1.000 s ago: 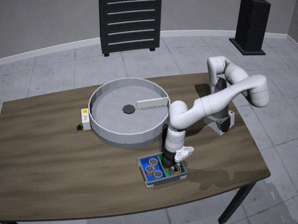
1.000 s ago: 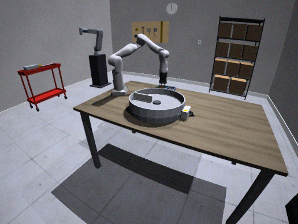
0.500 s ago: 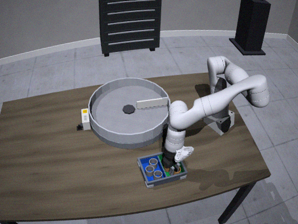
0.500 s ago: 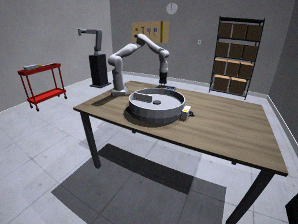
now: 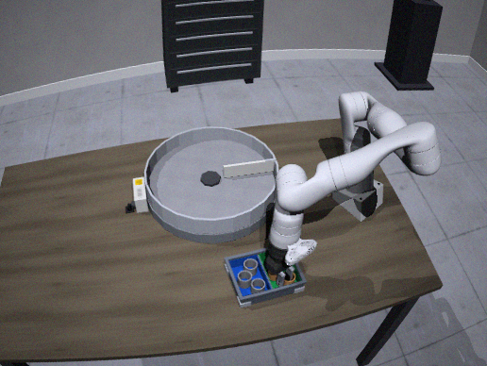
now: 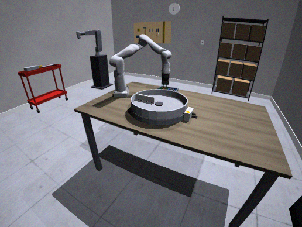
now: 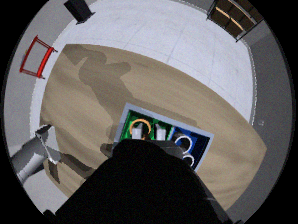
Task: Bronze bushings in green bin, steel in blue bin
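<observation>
My gripper [image 5: 283, 276] is down inside the green bin [image 5: 281, 278], with its fingers open around a bronze bushing that rests on the bin floor. In the wrist view the fingers stand apart over the green bin [image 7: 141, 125], with a bronze ring visible there. The blue bin [image 5: 246, 278] beside it holds three steel bushings [image 5: 250, 264]; it also shows in the wrist view [image 7: 186, 145]. The turntable [image 5: 209, 181] shows no bushings, only its dark hub [image 5: 209, 178] and a white guide bar [image 5: 248, 168].
A white control box [image 5: 140, 193] sits at the turntable's left rim. The arm's base [image 5: 359, 198] stands at the table's right back. The turntable wall is close behind the bins. In the exterior view, the gripper [image 6: 165, 85] is behind the turntable [image 6: 158, 103].
</observation>
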Robot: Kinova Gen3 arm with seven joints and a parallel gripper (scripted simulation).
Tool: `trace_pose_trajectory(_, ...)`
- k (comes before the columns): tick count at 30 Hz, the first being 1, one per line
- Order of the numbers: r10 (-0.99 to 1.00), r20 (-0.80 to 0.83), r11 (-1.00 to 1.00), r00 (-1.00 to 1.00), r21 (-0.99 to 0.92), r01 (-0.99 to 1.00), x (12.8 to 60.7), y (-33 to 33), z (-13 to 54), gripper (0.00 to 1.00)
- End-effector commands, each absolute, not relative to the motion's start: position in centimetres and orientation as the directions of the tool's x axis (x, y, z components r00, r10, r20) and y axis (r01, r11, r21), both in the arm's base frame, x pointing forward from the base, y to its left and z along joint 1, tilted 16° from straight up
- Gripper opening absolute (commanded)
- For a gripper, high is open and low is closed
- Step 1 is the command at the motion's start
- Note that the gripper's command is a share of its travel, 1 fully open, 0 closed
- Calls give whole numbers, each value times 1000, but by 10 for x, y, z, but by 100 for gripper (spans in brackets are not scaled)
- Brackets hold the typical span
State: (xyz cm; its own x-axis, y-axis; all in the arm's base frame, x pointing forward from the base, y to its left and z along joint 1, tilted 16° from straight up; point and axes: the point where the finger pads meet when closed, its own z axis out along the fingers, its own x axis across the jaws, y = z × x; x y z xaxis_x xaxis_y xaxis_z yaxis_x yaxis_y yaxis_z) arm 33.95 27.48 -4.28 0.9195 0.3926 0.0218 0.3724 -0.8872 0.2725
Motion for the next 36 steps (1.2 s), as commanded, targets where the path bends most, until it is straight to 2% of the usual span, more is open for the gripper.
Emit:
trace_pose_trajectory(1, 393, 23, -887, 919, 272, 373, 340, 275, -42, 47)
trace_pose_trajectory(36, 393, 23, -887, 919, 272, 373, 338, 276, -39, 47)
